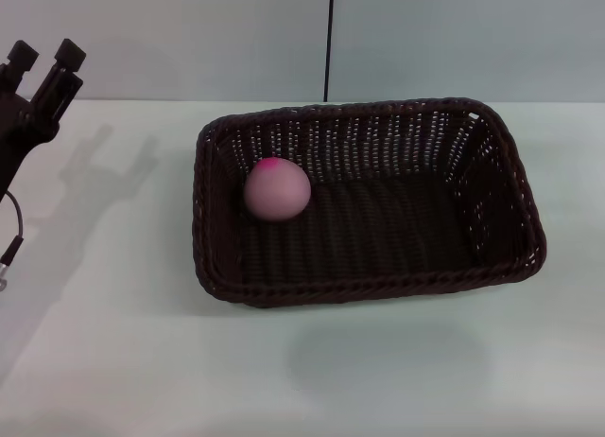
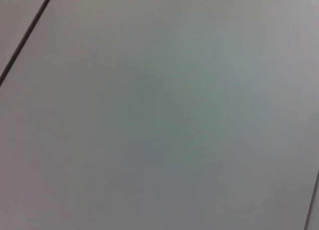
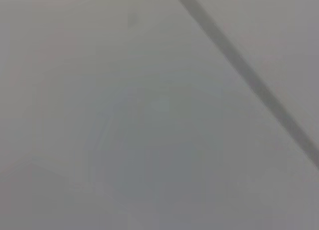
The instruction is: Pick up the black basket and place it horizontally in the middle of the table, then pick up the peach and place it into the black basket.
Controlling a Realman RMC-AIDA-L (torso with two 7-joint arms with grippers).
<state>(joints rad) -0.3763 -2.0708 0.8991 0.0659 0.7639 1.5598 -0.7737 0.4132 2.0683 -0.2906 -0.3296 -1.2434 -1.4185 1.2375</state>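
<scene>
Peach in the basket, left tool raised at the desk's edge.

The peach (image 1: 277, 189) lies inside the black basket (image 1: 501, 196) mid-desk (image 1: 113, 342), near its left wall. The left tool (image 1: 44, 54), fingers spread and empty, is partly cut off; both wrist views show only blank surface.

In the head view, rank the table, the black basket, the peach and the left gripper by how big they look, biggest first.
1. table, fills most of the view
2. black basket
3. left gripper, partly cut off at the left edge, so only what shows is ranked
4. peach, inside the basket, near its left end
</scene>
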